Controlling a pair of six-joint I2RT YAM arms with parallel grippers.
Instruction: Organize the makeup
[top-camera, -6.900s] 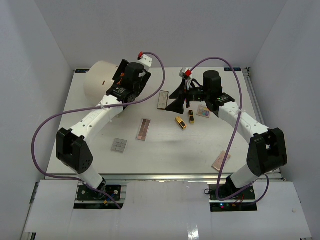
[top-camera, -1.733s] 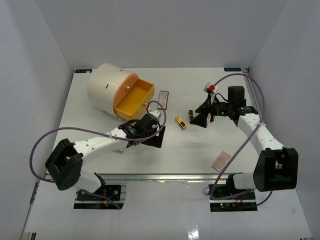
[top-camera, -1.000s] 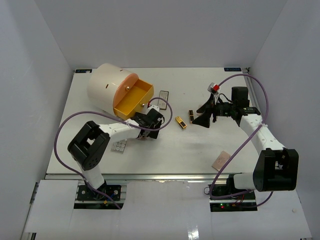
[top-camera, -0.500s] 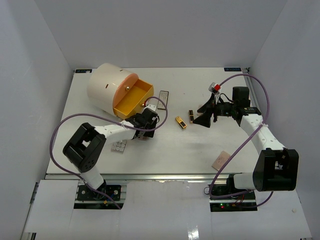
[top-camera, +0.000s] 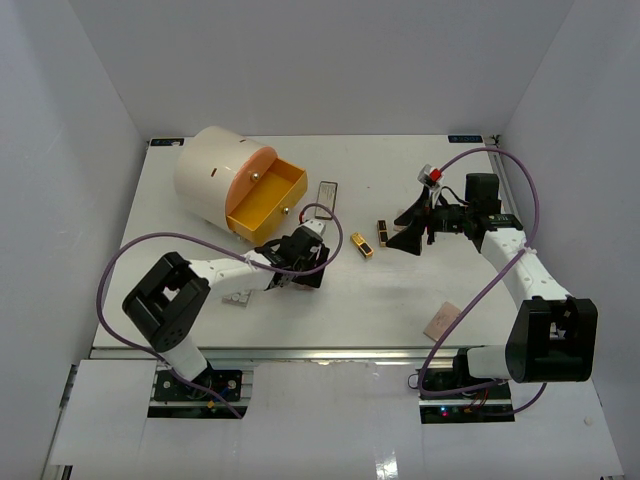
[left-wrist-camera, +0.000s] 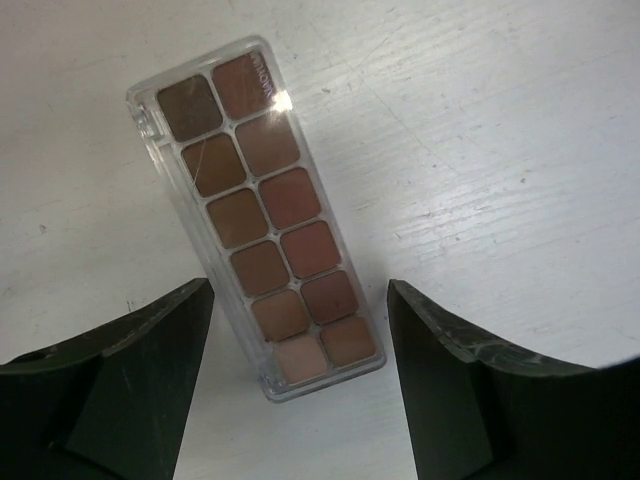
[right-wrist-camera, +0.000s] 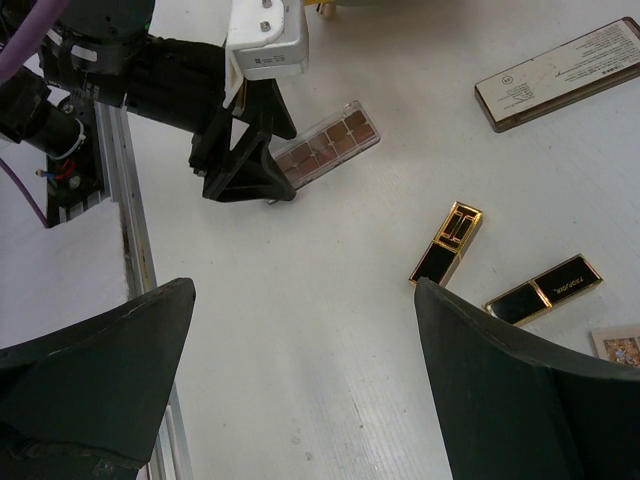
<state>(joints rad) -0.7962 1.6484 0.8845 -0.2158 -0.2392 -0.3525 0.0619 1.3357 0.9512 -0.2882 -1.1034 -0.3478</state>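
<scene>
Top cam: bright, even, diffuse light from above. The bench (top-camera: 400, 300) is nr white and a bit washed out, w/ only soft, faint shadows under the arms (top-camera: 225, 268). Left wrist cam: the palette (left-wrist-camera: 260, 210) betw. the left hand's (left-wrist-camera: 300, 287) fingers (left-wrist-camera: 130, 380) is sharp, w/ a small glare spot on its clear lid at the end far from the hand. The fingers are v. dark, little detail. Right wrist cam: the right hand's (right-wrist-camera: 303, 290) fingers are nr black and slightly soft. The lipsticks (right-wrist-camera: 447, 243) ahead of it are crisp, gold trim glinting.
</scene>
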